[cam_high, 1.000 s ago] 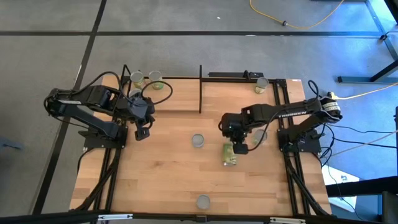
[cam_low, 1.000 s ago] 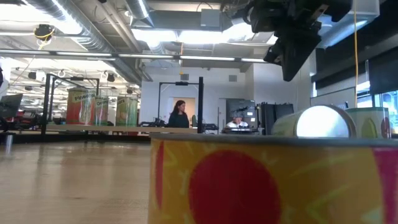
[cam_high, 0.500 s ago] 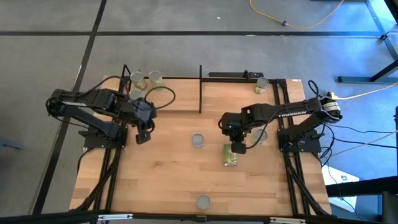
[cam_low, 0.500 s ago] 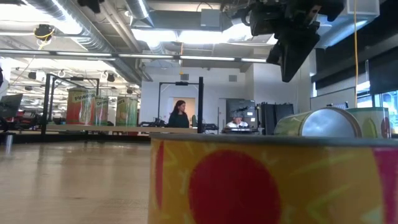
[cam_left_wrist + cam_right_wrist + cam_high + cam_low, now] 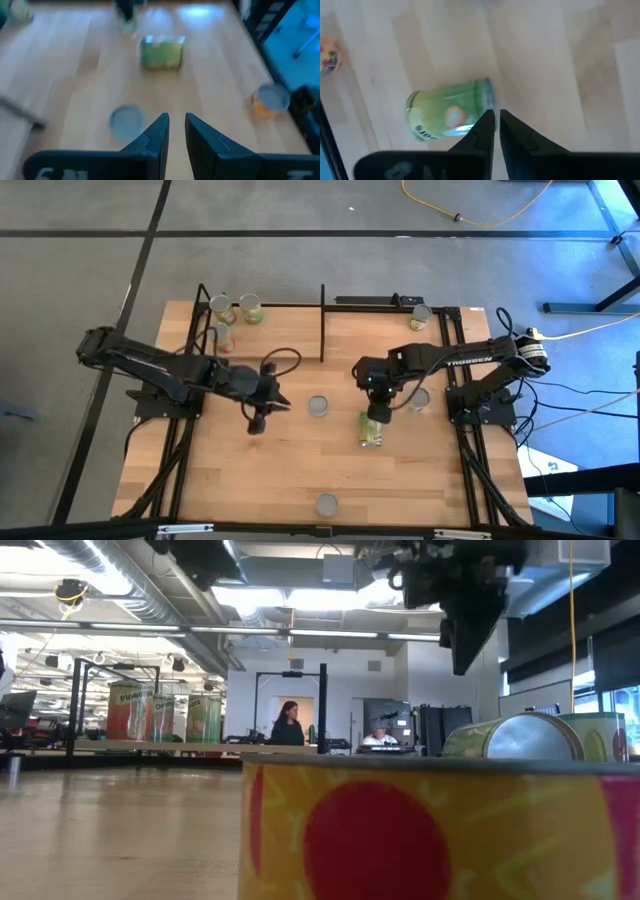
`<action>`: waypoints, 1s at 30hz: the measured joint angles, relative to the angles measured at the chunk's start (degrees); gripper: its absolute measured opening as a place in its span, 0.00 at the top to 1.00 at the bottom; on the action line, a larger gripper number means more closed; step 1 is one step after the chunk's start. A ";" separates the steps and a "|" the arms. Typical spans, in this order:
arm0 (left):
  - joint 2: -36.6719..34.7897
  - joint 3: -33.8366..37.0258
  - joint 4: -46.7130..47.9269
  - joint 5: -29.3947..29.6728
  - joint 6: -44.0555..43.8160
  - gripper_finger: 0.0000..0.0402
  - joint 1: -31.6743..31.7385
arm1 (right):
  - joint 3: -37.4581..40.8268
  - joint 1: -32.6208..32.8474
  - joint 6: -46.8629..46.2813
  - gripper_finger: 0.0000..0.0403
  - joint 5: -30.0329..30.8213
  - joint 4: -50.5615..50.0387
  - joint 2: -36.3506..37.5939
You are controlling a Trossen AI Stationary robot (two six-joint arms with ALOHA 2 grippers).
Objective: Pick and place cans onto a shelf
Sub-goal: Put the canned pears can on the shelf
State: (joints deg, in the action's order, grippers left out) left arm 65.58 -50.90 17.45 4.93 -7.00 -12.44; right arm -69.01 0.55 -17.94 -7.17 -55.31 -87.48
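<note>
Note that the right hand (image 5: 376, 412) hangs directly above the toppled can (image 5: 370, 429), which lies on its side on the worktop (image 5: 290, 470). The right wrist view shows its fingers (image 5: 485, 131) almost together with only a thin gap and nothing between them; the green can (image 5: 449, 115) lies just beyond the tips. In this state the fingers cannot straddle the can, so judge that they must spread before any grasp.

The left hand (image 5: 256, 420) is extended toward the middle of the worktop, near the upright can (image 5: 318, 406). The left wrist view shows its fingers (image 5: 156, 134) a narrow gap apart and empty, with that can's round top (image 5: 127, 120) just beside them. This approach line suggests the upright can is its target.

Three cans (image 5: 233, 310) already stand at the shelf (image 5: 250, 340) along the far edge; one more (image 5: 420, 315) stands at the far right corner, another (image 5: 417, 399) by the right arm's base, and another (image 5: 326, 504) at the near edge.

Only the high view gives the full layout. The low view is largely blocked by the near-edge can (image 5: 430, 830), yet it also confirms that the right hand (image 5: 468, 635) is clear above the worktop.
</note>
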 joint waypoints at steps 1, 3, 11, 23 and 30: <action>0.09 1.89 -4.43 0.08 0.08 0.86 -0.68 | 0.00 -0.66 -0.35 0.92 -0.02 -0.27 0.00; 1.17 4.92 -13.11 1.06 0.00 0.86 -2.16 | 0.00 -2.09 -1.12 0.92 -0.43 -0.42 0.00; 11.70 5.35 -28.49 13.41 -2.53 0.86 -8.93 | 0.00 -7.18 5.42 0.92 -8.42 -0.83 0.00; 31.68 -7.77 -28.75 17.11 -4.71 0.86 -10.97 | 0.00 -10.99 18.24 0.92 -10.76 -5.48 -0.15; 40.94 -14.92 -28.69 14.52 -5.02 0.86 -8.88 | 5.15 -14.64 18.46 0.92 -17.56 -6.75 -0.17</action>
State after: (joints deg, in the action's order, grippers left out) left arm 106.52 -65.83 -11.24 19.45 -12.03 -21.32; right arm -63.86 -14.09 0.53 -24.73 -62.05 -87.66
